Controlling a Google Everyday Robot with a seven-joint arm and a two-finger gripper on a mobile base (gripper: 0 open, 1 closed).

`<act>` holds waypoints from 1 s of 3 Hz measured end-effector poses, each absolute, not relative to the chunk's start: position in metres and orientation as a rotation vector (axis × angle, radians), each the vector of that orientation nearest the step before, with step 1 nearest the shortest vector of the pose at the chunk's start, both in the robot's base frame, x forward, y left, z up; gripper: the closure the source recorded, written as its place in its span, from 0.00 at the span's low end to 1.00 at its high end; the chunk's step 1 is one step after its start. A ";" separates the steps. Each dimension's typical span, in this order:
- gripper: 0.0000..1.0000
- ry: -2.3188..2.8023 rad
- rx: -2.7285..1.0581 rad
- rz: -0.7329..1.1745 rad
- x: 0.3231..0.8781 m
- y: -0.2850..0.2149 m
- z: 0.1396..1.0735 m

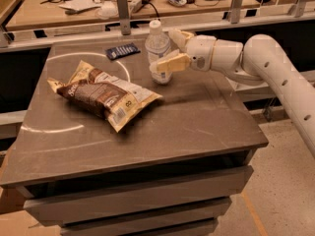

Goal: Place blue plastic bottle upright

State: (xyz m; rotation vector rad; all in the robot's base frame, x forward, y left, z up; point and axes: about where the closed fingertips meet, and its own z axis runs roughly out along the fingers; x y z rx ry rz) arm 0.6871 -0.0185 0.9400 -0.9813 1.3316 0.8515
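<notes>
bottle (pixel 157 44) upright beside open gripper (pixel 165 51)

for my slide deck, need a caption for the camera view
Open gripper is at the upright bottle near the far edge of the table, snack bag lying nearby.

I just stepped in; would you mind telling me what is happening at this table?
The robot's arm reaches in from the right, and its tool is open beside the blue plastic bottle near the back of the table. The bottle stands upright with its cap on, base apparently on the tabletop. A snack bag lies flat nearby, and a small dark packet lies near the rear edge. The tool has let go.
</notes>
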 end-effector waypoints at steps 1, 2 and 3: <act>0.00 1.370 -0.966 0.846 0.684 -0.027 0.935; 0.18 1.411 -0.932 0.831 0.681 -0.038 0.932; 0.42 1.436 -0.913 0.830 0.680 -0.044 0.930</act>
